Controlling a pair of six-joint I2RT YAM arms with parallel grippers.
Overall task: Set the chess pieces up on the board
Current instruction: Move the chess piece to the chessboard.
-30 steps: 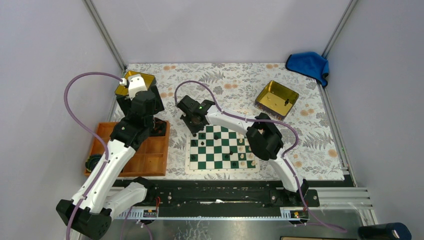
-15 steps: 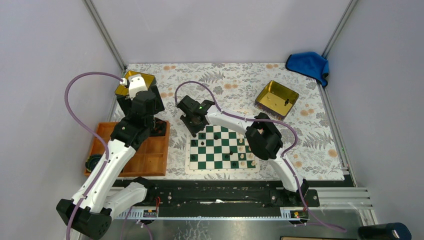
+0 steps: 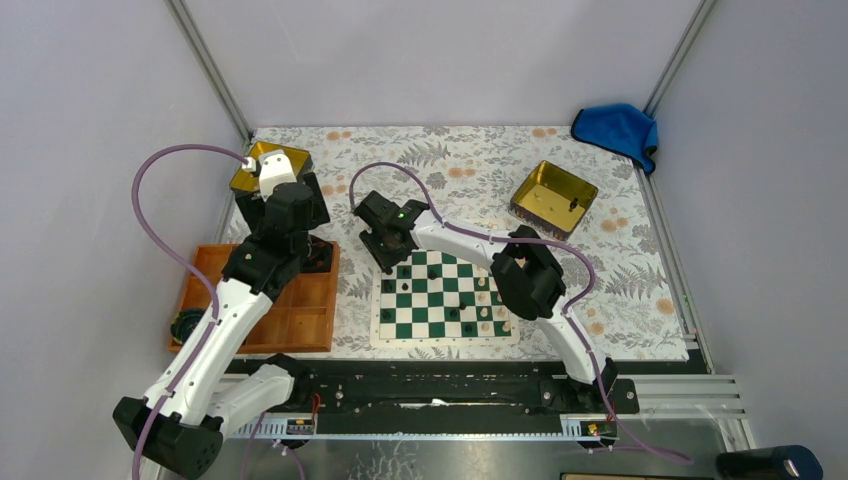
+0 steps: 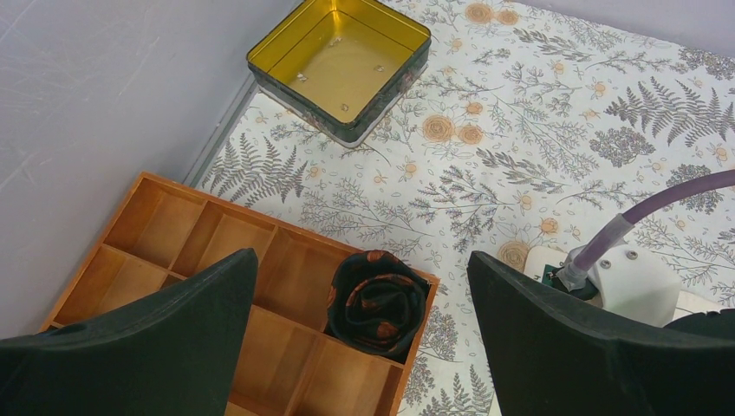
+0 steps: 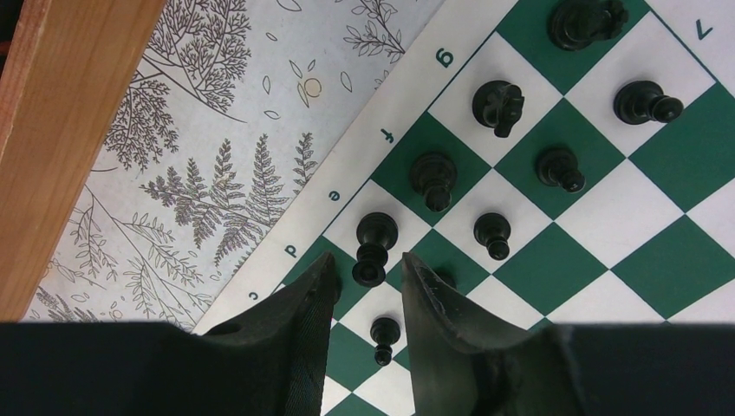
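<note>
The green and white board [image 3: 420,318] lies in the middle of the table, with black chess pieces [image 3: 452,313] and some cream ones on it. In the right wrist view several black pieces [image 5: 432,178] stand on the squares near the lettered border [image 5: 329,201]. My right gripper [image 5: 368,264] is open over the board's far left corner [image 3: 388,256]. One black piece [image 5: 374,247] stands just beyond its fingertips, untouched. My left gripper [image 4: 364,347] is open and empty above the orange tray [image 4: 173,234].
A rolled dark cloth [image 4: 379,299] fills one tray compartment. A gold tin [image 4: 381,108] sits beyond the tray, a second gold tin [image 3: 553,197] at the back right holds a dark piece, and a blue cloth [image 3: 617,128] lies in the far right corner.
The left arm has shifted very slightly. The right gripper stays over the board's far left corner.
</note>
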